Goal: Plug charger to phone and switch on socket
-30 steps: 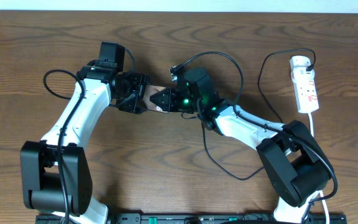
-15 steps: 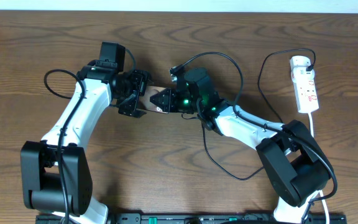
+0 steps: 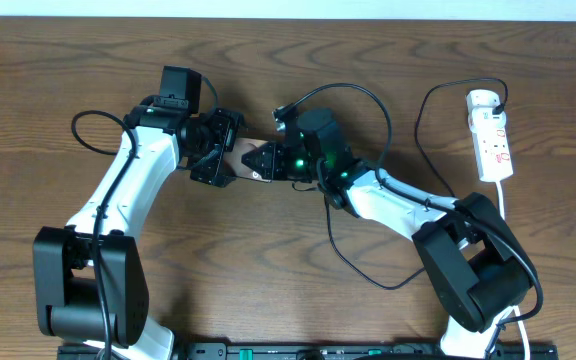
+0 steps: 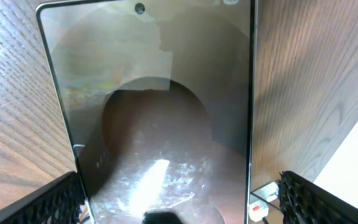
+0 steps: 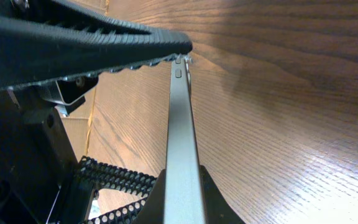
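**Overhead view.** The table (image 3: 268, 50) is brown wood with a flowing grain. Both white-and-black arms meet near its centre. The phone (image 3: 247, 158) is held in the air there, showing as a small brownish patch between the left gripper (image 3: 220, 160) and the right gripper (image 3: 263, 160). The socket (image 3: 492, 135), a narrow white plastic strip with red marks, lies well apart at the right edge. Its lettering is too small to read. The charger (image 3: 420, 118), a thin black cable, curves away from the socket's top end. Its plug tip cannot be located.

**Left wrist view.** The phone (image 4: 160, 112) fills the frame. It is a glossy, reflective glass face in a thin metal rim, with a small round camera hole (image 4: 140, 8) near the top edge. The left gripper (image 4: 179, 205) is released. Its black ribbed fingers (image 4: 39, 205) stand on either side of the phone, with bare wood visible between the phone and the far finger.

**Right wrist view.** The phone (image 5: 182, 137) appears edge-on as a slim, matte silver frame with two small side buttons (image 5: 178, 67), held above the table (image 5: 278, 93). The fingers (image 5: 73, 43) of the right gripper (image 5: 178, 112) are black, with saw-tooth ribs, and nearly closed. The upper tip meets the frame's end. The gripper is clamping the phone.
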You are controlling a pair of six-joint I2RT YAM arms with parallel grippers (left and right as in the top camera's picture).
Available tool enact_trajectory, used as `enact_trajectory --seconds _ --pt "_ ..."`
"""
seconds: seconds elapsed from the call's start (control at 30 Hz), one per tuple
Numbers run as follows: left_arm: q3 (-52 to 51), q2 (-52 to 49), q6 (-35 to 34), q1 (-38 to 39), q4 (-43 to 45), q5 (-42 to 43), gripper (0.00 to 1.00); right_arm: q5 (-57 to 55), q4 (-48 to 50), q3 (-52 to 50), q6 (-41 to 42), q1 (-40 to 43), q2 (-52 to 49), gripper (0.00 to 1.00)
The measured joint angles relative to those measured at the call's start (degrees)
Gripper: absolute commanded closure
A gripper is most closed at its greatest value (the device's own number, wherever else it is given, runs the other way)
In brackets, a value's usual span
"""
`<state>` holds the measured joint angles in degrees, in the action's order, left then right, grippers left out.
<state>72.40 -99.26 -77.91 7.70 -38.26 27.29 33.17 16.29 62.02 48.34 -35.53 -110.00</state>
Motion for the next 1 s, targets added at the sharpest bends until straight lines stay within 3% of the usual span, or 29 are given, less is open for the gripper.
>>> enact_trajectory --seconds 0.63,1.0 --pt "0.0 4.5 8.1 -3.2 4.7 6.1 0.06 -0.5 0.7 0.0 1.2 5.2 0.0 0.99" --pt "0.0 10.4 17.0 -3.2 8.8 6.9 0.06 -1.2 10.3 0.0 18.8 7.2 -0.1 0.99"
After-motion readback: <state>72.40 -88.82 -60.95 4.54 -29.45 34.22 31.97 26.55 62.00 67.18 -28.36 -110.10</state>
